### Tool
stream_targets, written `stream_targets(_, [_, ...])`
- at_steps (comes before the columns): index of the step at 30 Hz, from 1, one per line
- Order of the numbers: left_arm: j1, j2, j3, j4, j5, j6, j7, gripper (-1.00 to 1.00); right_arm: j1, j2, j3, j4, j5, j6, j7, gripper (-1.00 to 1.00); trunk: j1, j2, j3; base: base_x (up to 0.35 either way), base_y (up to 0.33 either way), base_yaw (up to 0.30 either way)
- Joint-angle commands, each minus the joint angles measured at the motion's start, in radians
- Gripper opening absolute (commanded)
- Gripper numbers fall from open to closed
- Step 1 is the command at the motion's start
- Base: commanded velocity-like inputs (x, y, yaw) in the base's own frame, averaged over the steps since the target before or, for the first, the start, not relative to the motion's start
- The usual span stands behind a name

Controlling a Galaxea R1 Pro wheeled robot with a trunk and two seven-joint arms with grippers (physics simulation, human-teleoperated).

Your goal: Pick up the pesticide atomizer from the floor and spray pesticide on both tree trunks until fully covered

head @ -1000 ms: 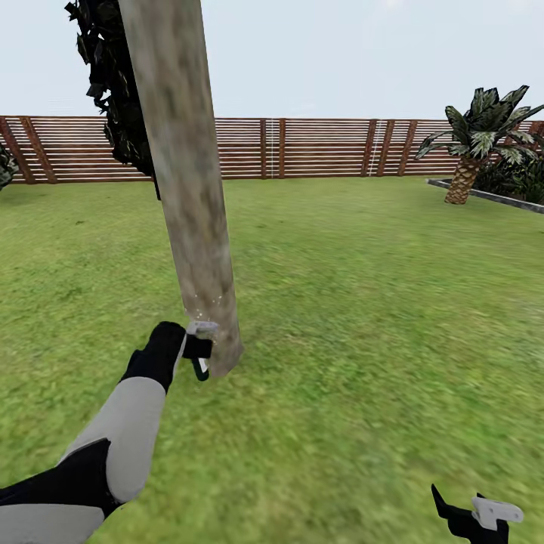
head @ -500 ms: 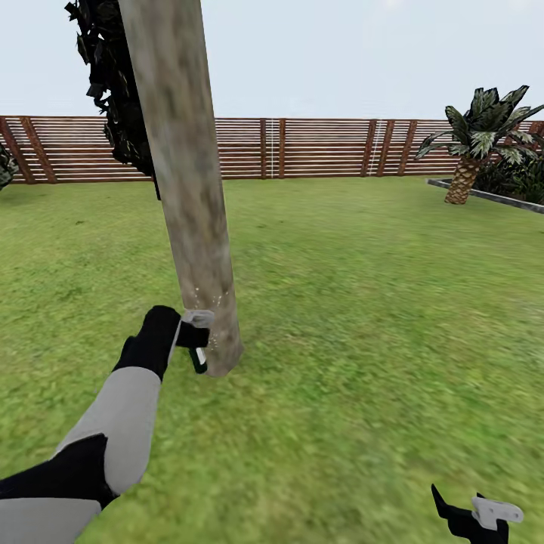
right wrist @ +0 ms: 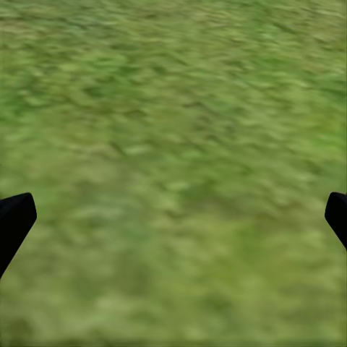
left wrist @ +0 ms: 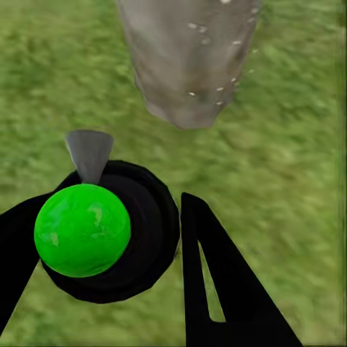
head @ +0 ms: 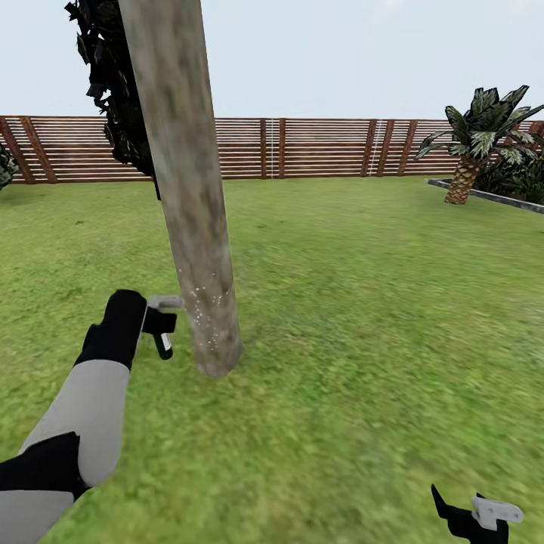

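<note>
Whitish-green specks of pesticide [head: 205,317] dot the low part of the thick grey-beige bark trunk [head: 185,189], so the step in hand appears to be spraying the first tree. The left gripper [left wrist: 108,253] is clamped on the pesticide atomizer [left wrist: 108,231], a black bottle with a bright green round cap and a grey nozzle; in the left wrist view the nozzle points ahead of the fingers toward the base of the trunk, which stands just beyond it over the green grass lawn [head: 378,317]. In the head view the atomizer [head: 162,325] sits near the trunk but apart from it, with lawn showing between them.

The specks cover only a low band, so the next move probably calls for aiming the nozzle higher and around the bark, keeping close enough for the cloud to land.

Compared with half a second ago, the left arm has drawn back and upward from the trunk, where the atomizer was almost against the bark, and more specks show.

Low beside the robot, the right gripper [right wrist: 173,217] hangs with its fingers wide apart, holding nothing, over grass.
</note>
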Motion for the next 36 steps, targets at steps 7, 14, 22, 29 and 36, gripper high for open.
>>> stream_targets(7, [-0.017, -0.146, -0.007, -0.002, -0.006, 0.003, -0.017, -1.00, -0.001, 0.000, 0.000, 0.000, 0.000, 0.000, 0.000, 1.00, 0.000, 0.000, 0.000, 0.000, 0.000, 0.000])
stream_targets(14, [-0.051, -0.088, -0.001, -0.003, -0.007, 0.005, -0.017, -1.00, 0.000, 0.000, 0.000, 0.000, 0.000, 0.000, 0.000, 1.00, 0.000, 0.000, 0.000, 0.000, 0.000, 0.000])
stream_targets(22, [-0.068, -0.120, -0.006, -0.003, -0.006, 0.006, -0.019, -1.00, -0.001, 0.000, 0.000, 0.000, 0.000, 0.000, 0.000, 1.00, 0.000, 0.000, 0.000, 0.000, 0.000, 0.000])
stream_targets(29, [-0.081, -0.153, -0.033, -0.003, -0.004, 0.006, -0.019, -1.00, -0.001, 0.000, 0.000, 0.000, 0.000, 0.000, 0.000, 1.00, 0.000, 0.000, 0.000, 0.000, 0.000, 0.000])
stream_targets(36, [-0.077, -0.020, -0.027, 0.001, -0.004, 0.006, -0.019, -1.00, -0.001, 0.000, 0.000, 0.000, 0.000, 0.000, 0.000, 1.00, 0.000, 0.000, 0.000, 0.000, 0.000, 0.000])
